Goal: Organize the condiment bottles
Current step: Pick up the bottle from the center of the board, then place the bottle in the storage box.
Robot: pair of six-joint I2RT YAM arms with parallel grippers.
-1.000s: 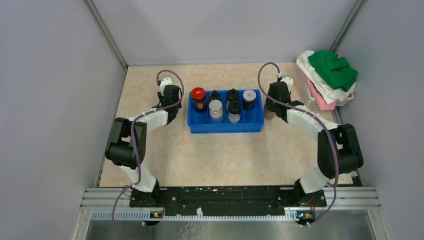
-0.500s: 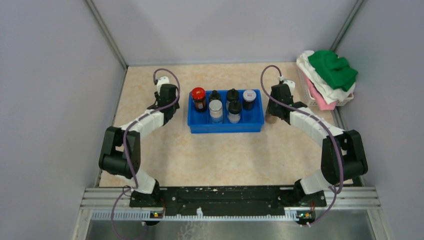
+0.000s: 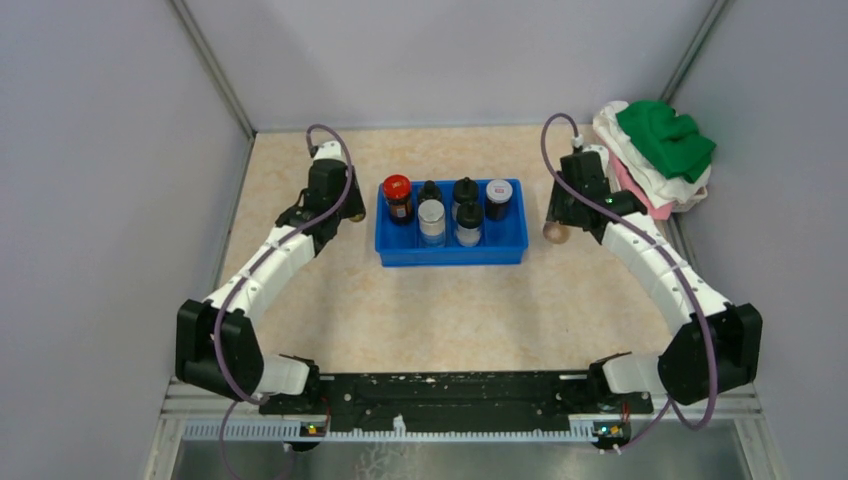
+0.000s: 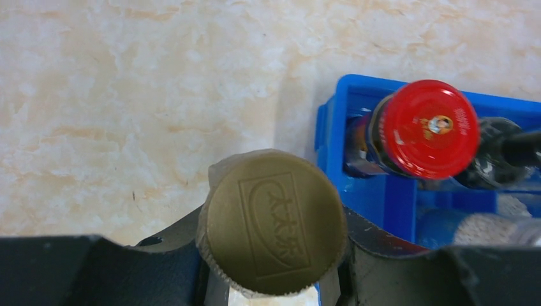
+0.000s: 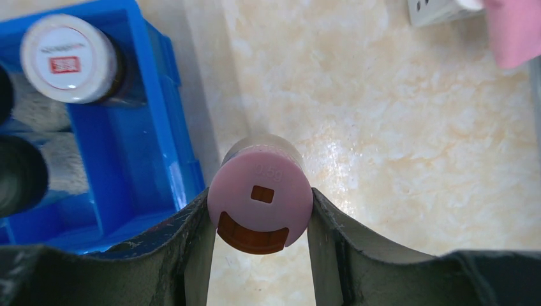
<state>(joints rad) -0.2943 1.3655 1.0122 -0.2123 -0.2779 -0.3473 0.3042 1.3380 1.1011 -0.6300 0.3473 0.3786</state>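
Note:
Several condiment bottles stand in the blue tray (image 3: 452, 256), among them a red-capped jar (image 3: 397, 188) and a silver-capped one (image 3: 498, 190). Just left of the tray, my left gripper (image 3: 350, 213) is shut on an olive-gold-capped jar (image 4: 274, 220), whose cap fills the gap between the fingers (image 4: 172, 255). The red-capped jar (image 4: 429, 127) stands inside the tray's back left corner. My right gripper (image 3: 553, 232) is just right of the tray. It is shut on a pink-capped bottle (image 5: 260, 199), which hangs in the air beside the tray wall (image 5: 159, 146).
A pile of green, white and pink cloths (image 3: 660, 150) lies in a white basket at the back right, near the right arm. The basket's corner (image 5: 440, 9) and a pink cloth (image 5: 517, 32) show in the right wrist view. Grey walls enclose the table on three sides.
Both arms have stretched out and their elbows have dropped lower. The right gripper and its pink-capped bottle have shifted a little right, away from the tray. The left gripper stays by the tray's left end.

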